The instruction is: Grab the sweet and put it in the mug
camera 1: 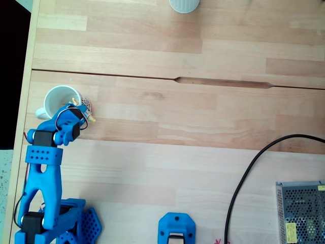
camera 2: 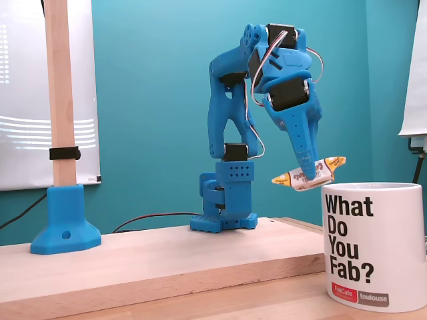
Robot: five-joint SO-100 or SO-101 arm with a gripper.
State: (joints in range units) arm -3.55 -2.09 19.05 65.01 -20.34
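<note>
1. The blue two-finger gripper (camera 2: 309,175), at centre right of a fixed view, is clamped on the small white-wrapped sweet with yellow twisted ends (camera 2: 310,175)
2. The sweet hangs just above the rim of the white ceramic mug (camera 1: 57,98), at the left edge of the top-down fixed view
3. A plain pale white cup (camera 1: 184,5) stands at the top edge, well apart

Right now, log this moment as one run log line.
phase: carry | gripper: shut on sweet | position: above mug rim | sweet not yet in mug | next: likely release
</note>
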